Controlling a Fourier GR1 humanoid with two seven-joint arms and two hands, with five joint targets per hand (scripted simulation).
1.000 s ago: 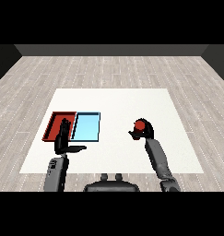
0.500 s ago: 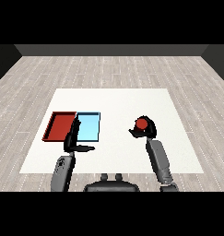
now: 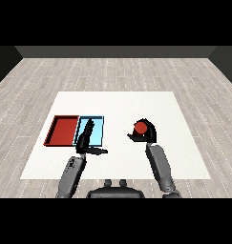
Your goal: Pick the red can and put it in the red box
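The red can is held up off the table, right of the table's middle with my right hand curled round it from the right and behind. The red tray lies at the left of the table, holding nothing. Beside it on the right lies the light blue tray. My left hand reaches over the blue tray's front left part, fingers straight and pointing away, thumb stuck out to the right.
The white table spreads wide behind the trays and the can. Its front edge runs across under both forearms. Grey plank floor surrounds the table.
My left hand has slid rightward from the red tray's front edge to over the blue tray. My right hand with the can has stayed nearly in place.
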